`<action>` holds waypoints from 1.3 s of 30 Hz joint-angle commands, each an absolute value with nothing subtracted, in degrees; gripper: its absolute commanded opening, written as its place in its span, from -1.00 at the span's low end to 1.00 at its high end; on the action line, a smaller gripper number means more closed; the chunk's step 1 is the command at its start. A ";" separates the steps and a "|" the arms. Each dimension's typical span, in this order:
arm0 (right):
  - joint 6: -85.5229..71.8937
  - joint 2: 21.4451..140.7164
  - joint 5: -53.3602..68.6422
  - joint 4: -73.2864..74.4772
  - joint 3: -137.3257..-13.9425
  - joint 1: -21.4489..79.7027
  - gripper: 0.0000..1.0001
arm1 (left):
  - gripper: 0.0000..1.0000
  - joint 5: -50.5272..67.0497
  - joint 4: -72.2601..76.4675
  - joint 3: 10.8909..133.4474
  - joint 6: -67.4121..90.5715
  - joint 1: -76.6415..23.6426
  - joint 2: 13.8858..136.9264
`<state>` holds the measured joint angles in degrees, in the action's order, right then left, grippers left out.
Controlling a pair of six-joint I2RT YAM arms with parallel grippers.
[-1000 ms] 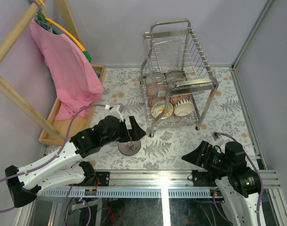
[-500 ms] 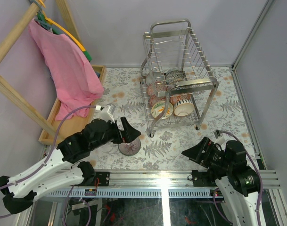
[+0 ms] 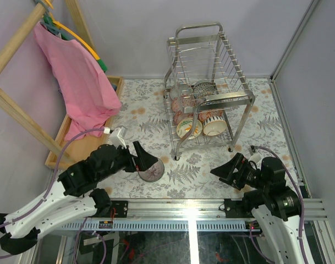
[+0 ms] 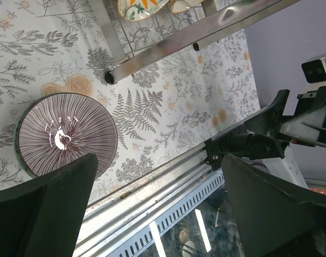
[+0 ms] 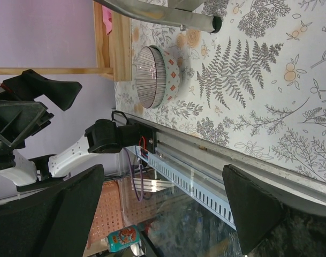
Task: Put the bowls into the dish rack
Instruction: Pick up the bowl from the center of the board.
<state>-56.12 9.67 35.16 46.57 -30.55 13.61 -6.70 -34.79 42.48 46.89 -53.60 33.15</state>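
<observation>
1 striped bowl (image 3: 152,174) sits upright on the bench (image 3: 266,126) just beneath the left hand (image 3: 147,158), spread wide; right hand (image 3: 221,171), also spread, well apart.

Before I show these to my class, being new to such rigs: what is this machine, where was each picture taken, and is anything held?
Two robot arms sit at the near edge of a table. The wide picture looks down from above; the other two come from cameras on the wrists. On it stand a chrome wire dish rack with several bowls in it and, in front, one loose striped bowl. The left gripper, near that bowl, and the right gripper are open and empty.
</observation>
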 commanded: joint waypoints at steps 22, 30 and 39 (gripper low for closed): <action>-56.75 7.49 39.42 43.33 -27.99 13.45 0.99 | 0.99 -8.22 -38.98 46.99 47.99 -53.88 35.66; -59.60 4.27 41.15 39.04 -21.79 13.50 0.99 | 0.99 -7.47 -41.30 48.65 47.87 -53.77 36.52; -55.06 10.09 42.17 37.08 -22.10 13.45 0.99 | 0.99 -10.05 -44.89 45.57 50.97 -53.79 32.10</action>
